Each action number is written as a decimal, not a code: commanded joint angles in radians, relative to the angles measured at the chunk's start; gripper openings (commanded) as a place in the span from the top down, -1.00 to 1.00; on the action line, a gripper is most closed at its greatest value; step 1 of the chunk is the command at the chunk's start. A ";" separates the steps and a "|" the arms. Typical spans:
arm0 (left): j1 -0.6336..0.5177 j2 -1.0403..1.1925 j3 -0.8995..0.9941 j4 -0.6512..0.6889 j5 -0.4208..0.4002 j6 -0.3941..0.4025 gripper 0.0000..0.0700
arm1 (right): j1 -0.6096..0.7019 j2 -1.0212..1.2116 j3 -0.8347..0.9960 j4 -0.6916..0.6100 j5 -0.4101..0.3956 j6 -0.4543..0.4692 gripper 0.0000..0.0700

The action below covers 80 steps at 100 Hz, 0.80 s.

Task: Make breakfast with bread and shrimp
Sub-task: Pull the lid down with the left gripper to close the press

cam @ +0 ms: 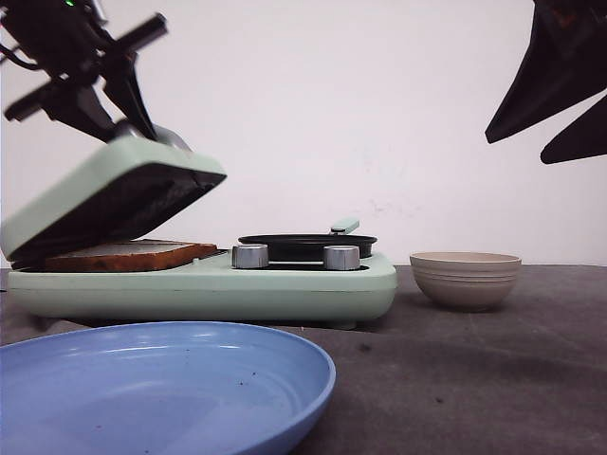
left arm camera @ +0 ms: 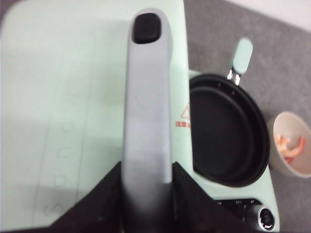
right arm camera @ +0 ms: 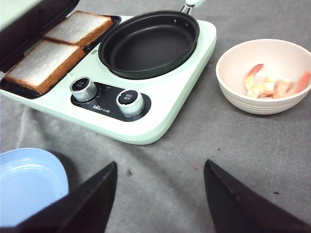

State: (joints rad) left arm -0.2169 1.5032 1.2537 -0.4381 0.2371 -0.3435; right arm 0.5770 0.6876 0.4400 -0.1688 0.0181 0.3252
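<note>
While your left gripper had its fingers closed around the grey handle of the lid, that lid stood tilted partway open over the toasting bay of the mint-green breakfast maker. You could see the bread already lying inside: two slices side by side on the dark plate, white faces up, crusts browned. So the bread step looked done, apart from whatever the lid was meant to do next. The shrimp had not been touched, by the look of it; the pink pieces sat in the beige bowl, just beside the appliance. The round black pan held nothing, so cooking the shrimp was probably still ahead of you. Your right gripper hung above the grey mat, fingers spread wide and carrying nothing. The blue plate near the front also held no food, so serving remained.
</note>
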 commanded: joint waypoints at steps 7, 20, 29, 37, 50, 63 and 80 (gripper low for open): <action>-0.024 0.065 -0.003 -0.046 -0.047 0.068 0.99 | 0.010 0.003 0.004 0.004 -0.003 0.016 0.03; -0.055 0.111 -0.003 -0.055 -0.077 0.071 0.99 | 0.010 0.003 0.004 0.003 -0.003 0.016 0.03; -0.069 0.129 -0.003 -0.048 -0.091 0.071 0.99 | 0.010 0.003 0.004 0.002 -0.003 0.016 0.03; -0.074 0.136 -0.003 -0.041 -0.091 0.071 0.99 | 0.010 0.003 0.004 -0.001 -0.003 0.015 0.03; -0.076 0.137 -0.003 -0.036 -0.091 0.071 0.99 | 0.010 0.003 0.004 -0.004 -0.002 0.015 0.03; -0.075 0.137 -0.003 -0.037 -0.089 0.071 0.90 | 0.010 0.003 0.004 -0.003 -0.002 0.015 0.03; -0.076 0.137 -0.003 -0.034 -0.080 0.071 0.43 | 0.010 0.003 0.004 -0.004 -0.002 0.015 0.03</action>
State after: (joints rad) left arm -0.3084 1.6100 1.2537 -0.4313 0.1970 -0.2802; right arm 0.5774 0.6876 0.4400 -0.1761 0.0181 0.3302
